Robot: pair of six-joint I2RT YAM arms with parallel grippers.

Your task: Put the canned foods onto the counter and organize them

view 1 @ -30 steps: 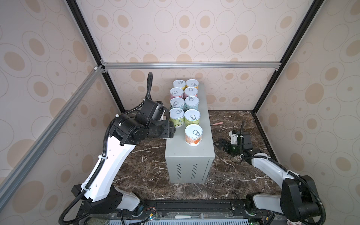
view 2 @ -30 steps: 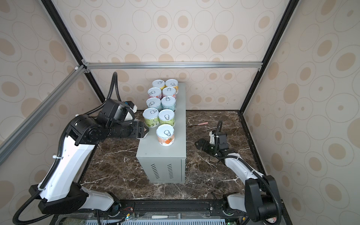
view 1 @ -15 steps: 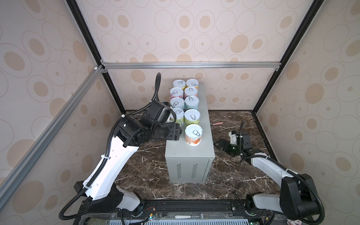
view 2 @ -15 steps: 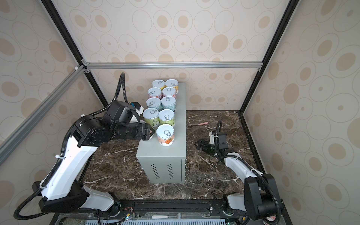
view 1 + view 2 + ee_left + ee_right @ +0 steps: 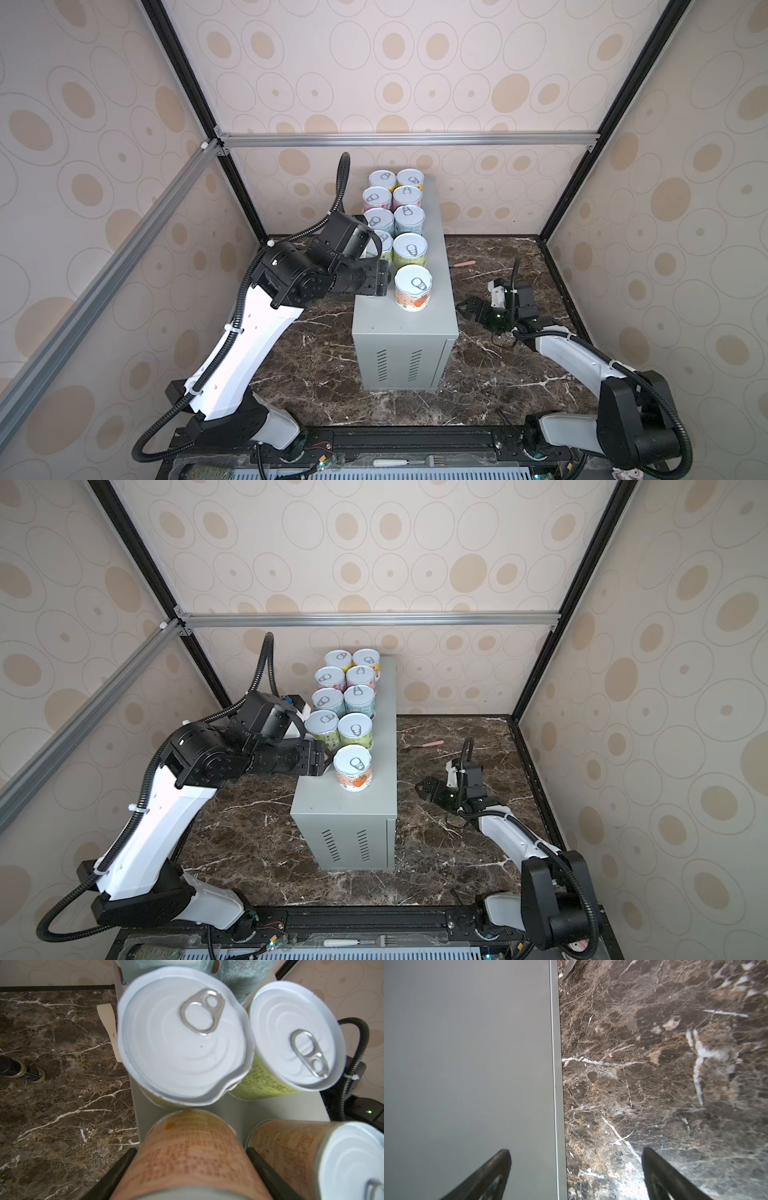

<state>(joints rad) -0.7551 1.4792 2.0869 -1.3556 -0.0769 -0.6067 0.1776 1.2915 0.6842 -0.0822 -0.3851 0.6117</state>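
Several canned foods (image 5: 409,249) stand in two rows on the counter (image 5: 399,328), a light-grey metal box, in both top views. An orange-print can (image 5: 412,286) is the front one of the right row. My left gripper (image 5: 380,278) reaches in slanting down from the left, just beside that can (image 5: 353,766). In the left wrist view its fingers (image 5: 124,1159) lie against both sides of another orange can (image 5: 187,1132), whose base rests at the counter's left edge. That can is hidden under the gripper in both top views. My right gripper (image 5: 467,309) hangs open and empty, low beside the counter's right wall (image 5: 467,1064).
A dark-capped bottle (image 5: 20,1069) and a wooden spatula (image 5: 109,1022) lie on the marble left of the counter. A pink-handled utensil (image 5: 464,263) lies on the marble to its right. A fork (image 5: 399,462) rests on the front rail. Patterned walls enclose the cell.
My left arm has shifted slightly right, bringing its gripper a little closer to the front orange-print can. The right arm has not moved.
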